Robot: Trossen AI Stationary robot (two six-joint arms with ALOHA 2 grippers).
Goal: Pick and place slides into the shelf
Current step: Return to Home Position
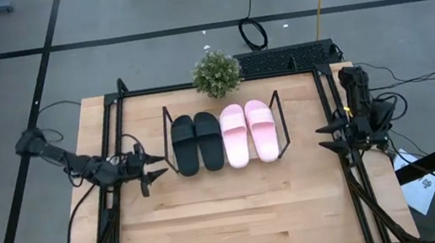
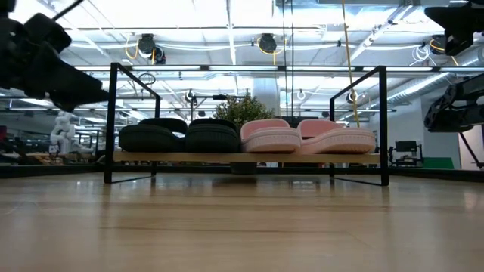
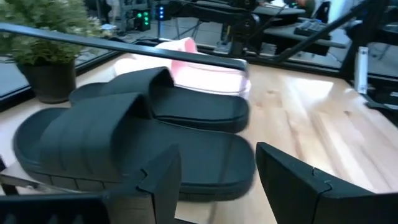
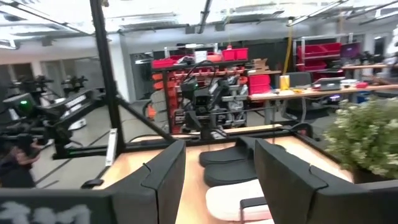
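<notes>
Slides (image 1: 235, 136), all four, lay side by side on the shelf (image 2: 227, 158), the black pair (image 1: 197, 143) toward the left arm and the pink pair (image 1: 249, 132) toward the right, so the placing looked done and only the retreat was left.

The likeliest trouble sat with the left pincer (image 1: 161, 165). It hung open and empty just beside the shelf's left end, pointing straight at the nearest black slide. A withdrawal that swung sideways rather than drawing straight back could have clipped the thin wire frame. That might have shifted the light shelf or knocked that slide askew. The potted plant (image 1: 217, 73) behind the shelf seemed out of reach.

The left arm reached low from off the left edge of the tabletop (image 1: 239, 212), its elbow bent outside the black frame (image 1: 109, 137), its wrist raised off the wood. The right arm was folded compactly at the right edge. Its right pincer (image 1: 322, 139) was also open and empty, aimed inward and apart from the shelf, so its risk looked smaller.
</notes>
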